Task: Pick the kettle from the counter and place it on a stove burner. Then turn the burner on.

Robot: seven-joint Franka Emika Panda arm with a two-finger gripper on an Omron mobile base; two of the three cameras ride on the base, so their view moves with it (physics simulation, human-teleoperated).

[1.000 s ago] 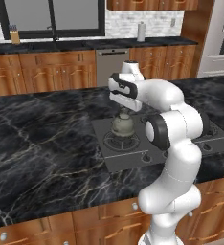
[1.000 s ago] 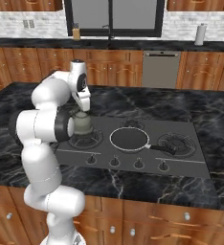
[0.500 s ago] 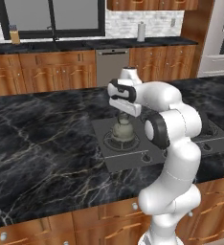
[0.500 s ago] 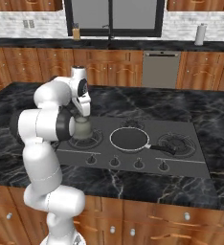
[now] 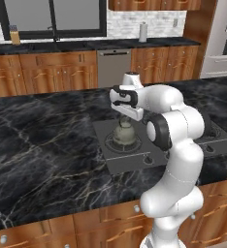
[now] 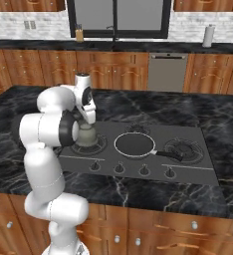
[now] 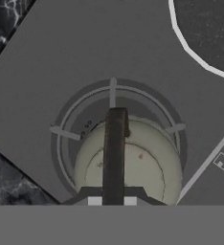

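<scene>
Nearest to us, along the stove's front edge, we see a row of four knobs (image 6: 130, 169), and just behind them the kettle (image 5: 123, 134) sits on the large round burner (image 7: 68, 136) at the left end of the dark grey cooktop (image 6: 189, 172). Directly above it our gripper (image 5: 125, 115) is pressed together on the kettle's dark arched handle (image 7: 113, 155), which runs up the middle of the hand view over the pale lid. Farther right a black frying pan (image 6: 135, 145) lies on the cooktop, the black marble counter (image 5: 42, 160) spreads around the stove, and wooden cabinets (image 6: 44, 69) with a dishwasher (image 5: 114, 67) line the far wall.
</scene>
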